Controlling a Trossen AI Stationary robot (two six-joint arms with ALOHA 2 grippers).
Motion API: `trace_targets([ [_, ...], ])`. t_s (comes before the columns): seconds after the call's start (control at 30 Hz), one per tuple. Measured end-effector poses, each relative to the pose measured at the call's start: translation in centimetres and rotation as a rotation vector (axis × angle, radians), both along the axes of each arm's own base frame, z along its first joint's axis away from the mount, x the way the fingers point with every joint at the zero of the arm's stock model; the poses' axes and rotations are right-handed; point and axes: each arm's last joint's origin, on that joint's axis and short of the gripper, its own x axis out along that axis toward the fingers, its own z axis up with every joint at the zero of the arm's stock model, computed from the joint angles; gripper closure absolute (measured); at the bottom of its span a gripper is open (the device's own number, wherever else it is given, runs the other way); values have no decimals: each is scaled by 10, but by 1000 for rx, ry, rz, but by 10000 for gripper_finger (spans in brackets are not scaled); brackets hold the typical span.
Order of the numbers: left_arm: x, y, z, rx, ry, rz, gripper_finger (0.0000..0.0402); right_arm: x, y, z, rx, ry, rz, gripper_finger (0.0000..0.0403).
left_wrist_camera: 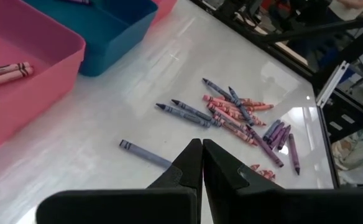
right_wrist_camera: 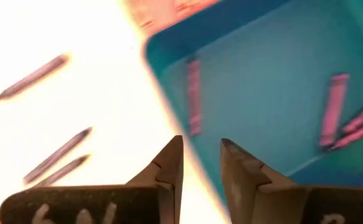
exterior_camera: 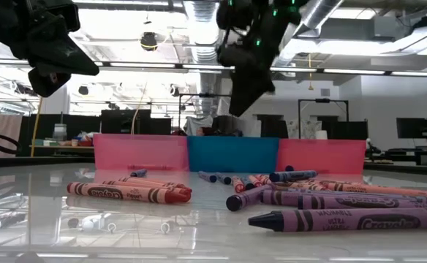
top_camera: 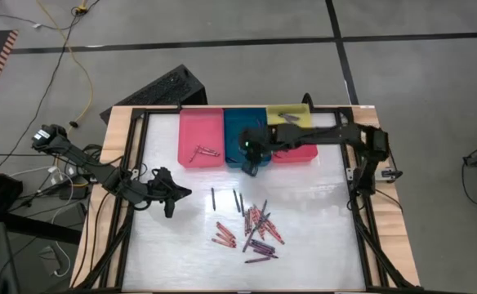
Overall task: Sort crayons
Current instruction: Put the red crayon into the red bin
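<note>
Most crayons (top_camera: 253, 230) are lying scattered on the table (top_camera: 320, 212), with a few sitting in the pink tray (top_camera: 201, 139) and teal tray (right_wrist_camera: 281, 81). The right gripper (right_wrist_camera: 201, 163) is hovering over the teal tray's near edge, fingers apart and empty. The left gripper (left_wrist_camera: 202, 163) is waiting closed, empty, left of the pile.
</note>
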Motion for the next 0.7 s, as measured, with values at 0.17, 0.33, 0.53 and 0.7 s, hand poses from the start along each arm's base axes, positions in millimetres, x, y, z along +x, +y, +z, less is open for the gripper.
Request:
trace_targets([
  [0.17, 0, 0, 1, -1, -7, 5, 401, 3, 60, 1, 36, -2, 151, 303],
  [0.33, 0, 0, 1, -1, -12, 24, 401, 20, 116, -10, -15, -104, 209, 303],
  [0.53, 0, 0, 1, -22, -18, 30, 401, 41, 164, -36, -99, -229, 269, 303],
  [0.7, 0, 1, 1, -35, -14, 36, 401, 58, 177, -63, -83, -273, 265, 303],
])
